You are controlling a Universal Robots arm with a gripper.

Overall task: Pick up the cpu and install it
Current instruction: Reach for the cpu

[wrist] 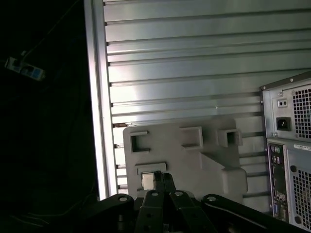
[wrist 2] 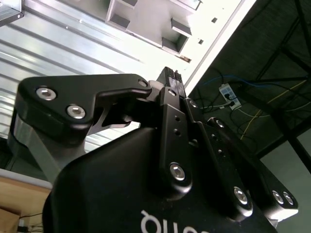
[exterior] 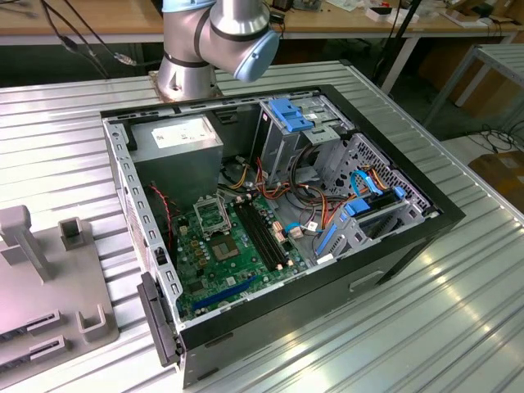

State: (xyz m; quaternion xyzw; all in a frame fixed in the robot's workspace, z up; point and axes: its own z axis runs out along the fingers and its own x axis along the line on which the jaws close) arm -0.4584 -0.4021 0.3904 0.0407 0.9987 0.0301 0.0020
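The black gripper [wrist: 163, 175] has its two fingers pressed together, and nothing shows between them in both wrist views [wrist 2: 170, 77]. In the first wrist view it hangs over a light grey moulded plastic fixture [wrist: 194, 160] with several square recesses. The cpu [wrist: 147, 180] — a small flat square chip with a dull silver-grey top — lies in one of these recesses, and the fingertips appear just beside it; if they touch it, I cannot tell. In the exterior view the same fixture [exterior: 49, 278] lies at the lower left of the frame on the ribbed silver metal table [exterior: 409, 327]. The open black computer case [exterior: 442, 217] stands in the middle of the frame, and the grey robot arm [exterior: 213, 41] rises behind it at the upper edge. Inside the case lies the green motherboard [exterior: 205, 262]; its square metal-framed socket [exterior: 214, 214] shows a dark centre, just beside the long black memory slots [exterior: 264, 237].
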